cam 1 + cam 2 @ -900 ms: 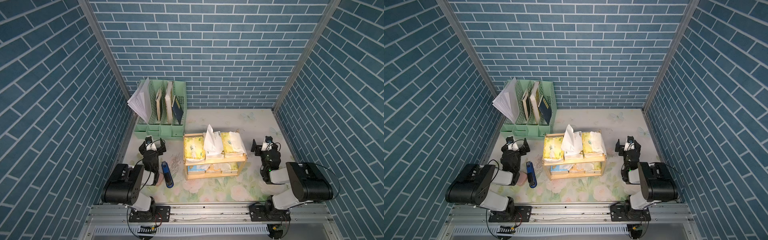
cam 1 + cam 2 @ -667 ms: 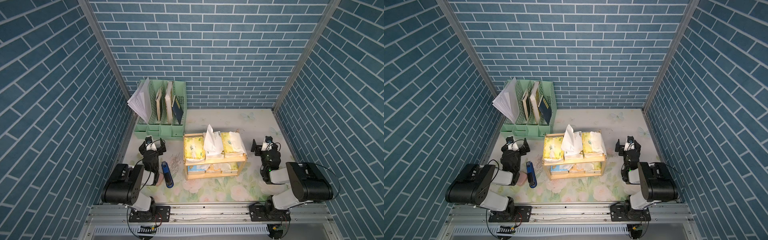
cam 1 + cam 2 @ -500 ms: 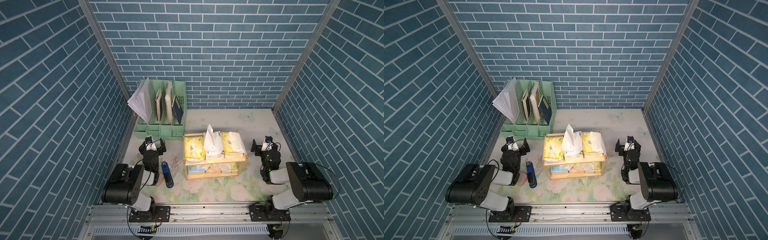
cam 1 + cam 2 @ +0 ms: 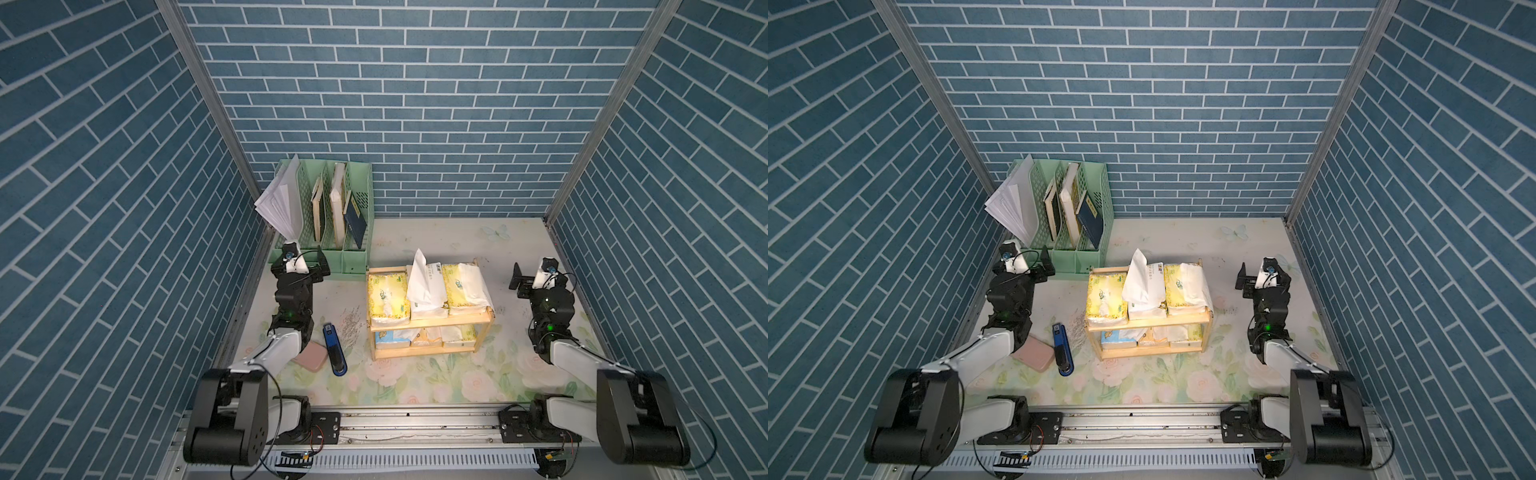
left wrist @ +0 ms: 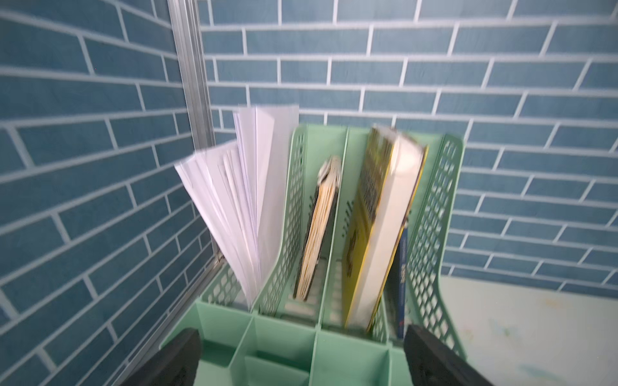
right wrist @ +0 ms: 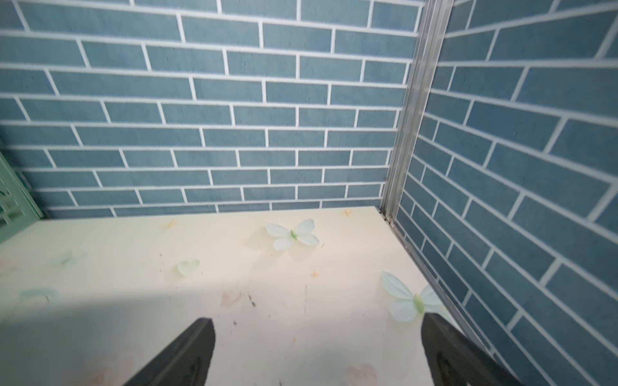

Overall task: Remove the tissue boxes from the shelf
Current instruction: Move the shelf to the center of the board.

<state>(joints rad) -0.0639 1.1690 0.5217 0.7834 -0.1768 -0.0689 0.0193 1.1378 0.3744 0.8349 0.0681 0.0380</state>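
Six soft tissue packs (image 4: 388, 301) sit on one wooden shelf (image 4: 432, 325): three on its top board, three on the lower. We judge them light, squashy and slick in their wrap (the loose tissue poking out would tear), so we would pinch a pack across its short sides. Two grippers flank the shelf, well apart from it: left gripper (image 4: 299, 268) and right gripper (image 4: 538, 278), jaws spread wide, both empty.

Six tissue packs (image 4: 388, 297) — one shelf (image 4: 432, 322) (wooden)

Legible markings: none.
Print on tissue boxes (image 4: 386, 299), yellow book (image 5: 368, 214) and blue stapler (image 4: 334, 351) is too small or blurred to read.
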